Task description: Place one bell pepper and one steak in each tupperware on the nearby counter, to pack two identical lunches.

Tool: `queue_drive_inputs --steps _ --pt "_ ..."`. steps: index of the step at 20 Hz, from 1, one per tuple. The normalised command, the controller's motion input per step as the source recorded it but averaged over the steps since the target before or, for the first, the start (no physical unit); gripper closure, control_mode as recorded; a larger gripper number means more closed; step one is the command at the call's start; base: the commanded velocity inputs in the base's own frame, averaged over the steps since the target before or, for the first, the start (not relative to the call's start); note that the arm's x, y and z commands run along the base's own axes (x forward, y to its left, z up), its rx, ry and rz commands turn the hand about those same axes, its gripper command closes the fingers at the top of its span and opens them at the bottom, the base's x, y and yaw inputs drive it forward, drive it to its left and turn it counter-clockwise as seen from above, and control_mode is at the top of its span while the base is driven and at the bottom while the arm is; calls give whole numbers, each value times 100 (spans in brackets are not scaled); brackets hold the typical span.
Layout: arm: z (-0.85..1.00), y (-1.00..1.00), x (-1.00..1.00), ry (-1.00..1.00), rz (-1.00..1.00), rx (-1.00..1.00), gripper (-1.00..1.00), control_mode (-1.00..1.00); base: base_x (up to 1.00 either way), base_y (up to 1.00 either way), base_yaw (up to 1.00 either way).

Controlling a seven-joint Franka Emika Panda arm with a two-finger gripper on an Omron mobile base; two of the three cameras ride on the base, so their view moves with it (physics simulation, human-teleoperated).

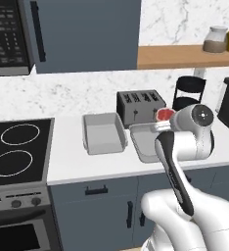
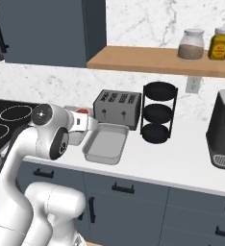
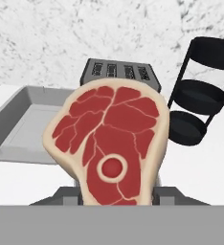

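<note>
Steak [image 3: 111, 143] clamped in end effector [image 3: 116, 194]; above tupperware [image 3: 23, 127].

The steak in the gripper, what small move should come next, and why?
Probably carry the steak forward and down over the right tupperware, then release. The gripper is shut on it, holding it upright above the counter, and both trays look empty, the left tupperware too.

Bright, even rendered light; soft faint shadows — slightly blurry throughout.
</note>
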Motion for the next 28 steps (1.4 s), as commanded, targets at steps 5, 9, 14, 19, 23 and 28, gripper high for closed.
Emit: queue_drive_inputs --steps 5,9,14,19,23,28 --pt "0 0 0 0 0 0 100 100 34 -36 0" --pt "0 0 0 0 0 0 100 100 17 0 0" --pt "0 0 0 0 0 0 100 100 43 -11 0" --pt "0 0 0 0 0 0 100 100 19 0 0" --pt "0 0 0 0 0 0 100 100 28 -13 0" --pt "0 0 0 0 0 0 100 100 4 0 0"
